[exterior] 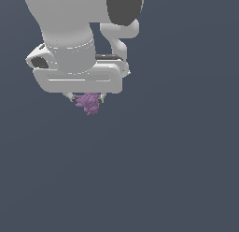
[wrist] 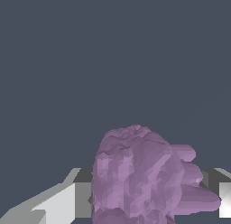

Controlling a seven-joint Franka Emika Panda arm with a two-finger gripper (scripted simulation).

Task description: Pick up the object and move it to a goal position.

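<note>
The purple bumpy cluster hangs just under the white hand of my arm in the exterior view, upper left of centre. My gripper is shut on it; only short bits of the fingers show beside it. In the wrist view the purple cluster fills the space between the two fingers, which press on it from either side. No goal marker shows in either view.
A plain dark grey-blue surface lies all around, with no other objects or edges in view. The white arm body covers the upper left of the exterior view.
</note>
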